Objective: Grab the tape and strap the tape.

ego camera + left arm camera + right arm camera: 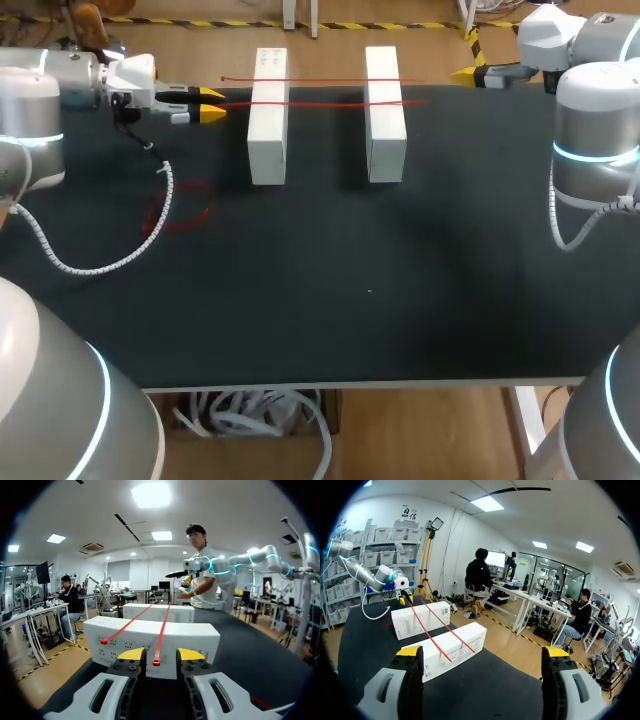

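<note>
Your left gripper [161, 655] is closing. One red tape strip [161, 630] ends between its fingertips, clear of both, and runs ahead across the near white block [195, 640] and the far white block [145, 612]. A second strip [125, 626] lies beside it. Your right gripper [482, 652] is spread wide.

The left arm [40, 90] comes in from the left side and lies level. Its wrist [128, 76] is turned so that the left jaws point straight across toward the right arm [590, 70]. The left jaws stand a little parted, their yellow fingertips [211, 113] side by side with a narrow gap between them. The right arm comes in from the far right corner, bent at the elbow, and its forearm is aimed back at the left arm. The right jaws gape wide, with their own yellow tips [410, 651] set far apart.
</note>
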`<state>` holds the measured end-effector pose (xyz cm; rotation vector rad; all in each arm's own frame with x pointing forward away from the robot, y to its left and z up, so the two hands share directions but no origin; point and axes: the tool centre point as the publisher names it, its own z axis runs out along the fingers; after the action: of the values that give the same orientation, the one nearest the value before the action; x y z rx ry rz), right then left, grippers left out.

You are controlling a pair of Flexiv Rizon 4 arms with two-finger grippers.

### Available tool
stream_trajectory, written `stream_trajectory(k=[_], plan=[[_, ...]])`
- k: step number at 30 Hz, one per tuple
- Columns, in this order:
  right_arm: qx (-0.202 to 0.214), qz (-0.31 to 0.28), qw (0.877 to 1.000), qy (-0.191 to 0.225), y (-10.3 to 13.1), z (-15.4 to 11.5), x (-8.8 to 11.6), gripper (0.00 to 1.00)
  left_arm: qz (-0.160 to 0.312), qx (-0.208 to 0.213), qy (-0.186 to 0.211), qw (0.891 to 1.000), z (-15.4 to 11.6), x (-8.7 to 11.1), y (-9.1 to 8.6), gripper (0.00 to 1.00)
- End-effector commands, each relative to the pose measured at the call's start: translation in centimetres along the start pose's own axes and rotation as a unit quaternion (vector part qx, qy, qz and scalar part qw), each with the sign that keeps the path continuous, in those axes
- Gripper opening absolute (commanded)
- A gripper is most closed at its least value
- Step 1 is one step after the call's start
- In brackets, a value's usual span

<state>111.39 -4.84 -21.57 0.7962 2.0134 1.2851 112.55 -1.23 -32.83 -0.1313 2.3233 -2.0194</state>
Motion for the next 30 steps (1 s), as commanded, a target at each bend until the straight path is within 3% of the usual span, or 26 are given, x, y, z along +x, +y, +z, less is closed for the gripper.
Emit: stream_trajectory(k=[1, 2, 15, 30], plan=[[-0.002, 0.000, 1.000, 0.000, -0.1, 0.0, 0.0, 1.00, 0.000, 0.006, 0.017, 1.000, 0.2, -0.8, 0.6, 0.11], [-0.002, 0.000, 1.000, 0.000, -0.1, 0.0, 0.0, 1.00, -0.001, 0.007, 0.016, 1.000, 0.1, -0.8, 0.6, 0.00], [-0.002, 0.000, 1.000, 0.000, -0.1, 0.0, 0.0, 1.00, 0.001, 0.010, 0.024, 1.000, 0.0, -0.5, 0.4, 0.00], [-0.002, 0.000, 1.000, 0.000, -0.1, 0.0, 0.0, 1.00, 0.039, 0.028, 0.019, 0.999, 0.4, 0.3, -4.6, 0.00]])
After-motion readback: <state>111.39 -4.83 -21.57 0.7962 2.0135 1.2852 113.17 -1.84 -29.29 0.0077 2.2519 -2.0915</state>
